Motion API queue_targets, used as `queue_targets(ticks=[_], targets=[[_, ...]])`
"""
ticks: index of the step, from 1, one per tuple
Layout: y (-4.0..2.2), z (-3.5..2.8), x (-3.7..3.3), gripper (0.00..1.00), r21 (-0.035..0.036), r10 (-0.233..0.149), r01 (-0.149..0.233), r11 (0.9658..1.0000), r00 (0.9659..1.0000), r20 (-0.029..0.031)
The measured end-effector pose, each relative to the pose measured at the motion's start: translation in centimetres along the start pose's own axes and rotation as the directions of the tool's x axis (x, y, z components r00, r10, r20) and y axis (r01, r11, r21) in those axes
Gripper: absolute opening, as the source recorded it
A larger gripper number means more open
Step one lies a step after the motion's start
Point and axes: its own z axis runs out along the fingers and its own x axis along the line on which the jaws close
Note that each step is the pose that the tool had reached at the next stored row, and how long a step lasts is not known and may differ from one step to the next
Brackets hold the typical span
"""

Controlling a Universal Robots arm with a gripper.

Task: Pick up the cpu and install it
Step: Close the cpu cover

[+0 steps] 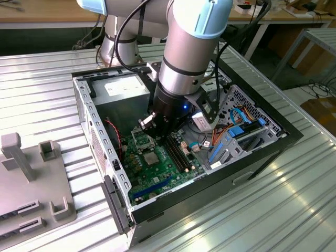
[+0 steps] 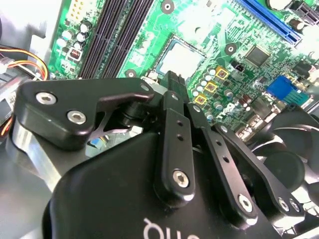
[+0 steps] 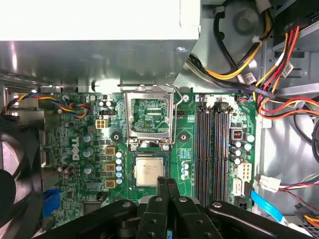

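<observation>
At the exterior view's left, a grey fixture (image 1: 31, 178) sits by the table (image 1: 42, 100) edge. The open case (image 1: 100, 142) lies mid-table, with the green board (image 1: 163, 176) on its floor. The cpu (image 3: 149, 172) lies flat in its socket near the board's middle, with the open socket frame (image 3: 149, 117) beside it. The gripper (image 3: 167, 183) hangs just over the cpu's edge, fingers clenched together with nothing between them. Right of it are memory slots (image 1: 176, 152), then blue cables (image 1: 231, 139) at the case's right wall.
</observation>
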Motion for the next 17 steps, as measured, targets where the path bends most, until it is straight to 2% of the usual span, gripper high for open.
queue_targets(ticks=[6, 7, 8, 9, 17], targets=[[0.00, 0.00, -0.11, 0.11, 0.0000, 0.000, 0.000, 1.0000, 1.0000, 0.0001], [-0.01, -0.01, -0.39, 0.11, 0.0000, 0.000, 0.000, 1.0000, 1.0000, 0.0001], [-0.02, -0.02, -1.12, 0.11, 0.0000, 0.000, 0.000, 1.0000, 1.0000, 0.0001], [-0.02, -0.03, -1.22, 0.11, 0.0000, 0.000, 0.000, 1.0000, 1.0000, 0.0000], [-0.02, -0.03, -1.43, 0.11, 0.0000, 0.000, 0.000, 1.0000, 1.0000, 0.0000]])
